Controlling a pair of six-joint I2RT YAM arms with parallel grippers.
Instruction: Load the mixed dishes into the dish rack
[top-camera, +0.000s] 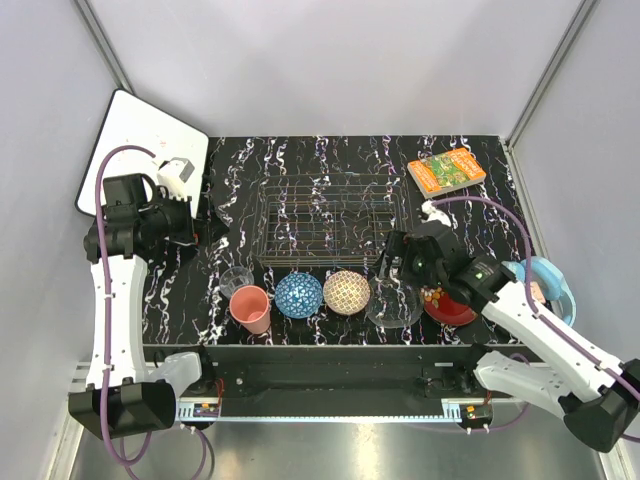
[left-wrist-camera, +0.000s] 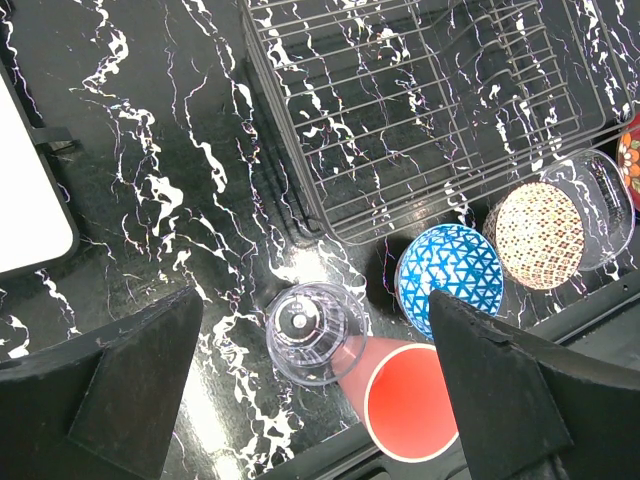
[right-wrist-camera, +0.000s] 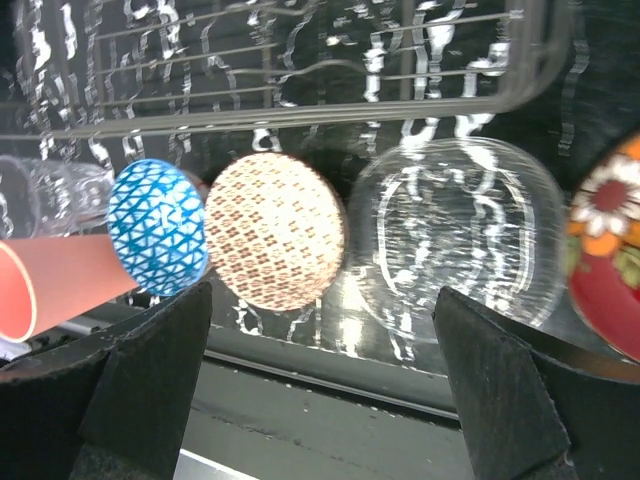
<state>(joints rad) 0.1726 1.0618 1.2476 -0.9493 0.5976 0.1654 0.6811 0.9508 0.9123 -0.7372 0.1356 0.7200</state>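
1. Dish rack (top-camera: 325, 215) stands empty at the middle of the table (top-camera: 480, 220); all dishes line its near edge.
2. Left end effector (left-wrist-camera: 312, 300) and right end effector (right-wrist-camera: 320, 295) gape wide, empty. The right hovers by the clear glass plate (top-camera: 395, 308), so I'd pinch its rim squarely.
3. Counted: one pink cup (top-camera: 250, 308), one small glass (top-camera: 236, 280), one blue bowl (top-camera: 298, 294), one tan bowl (top-camera: 346, 292), one red dish (top-camera: 447, 313).

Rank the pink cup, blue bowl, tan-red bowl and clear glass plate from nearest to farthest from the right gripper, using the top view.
From the right gripper:
1. clear glass plate, just on its near side.
2. tan-red bowl, left of the plate.
3. blue bowl, further left.
4. pink cup, leftmost in the row.
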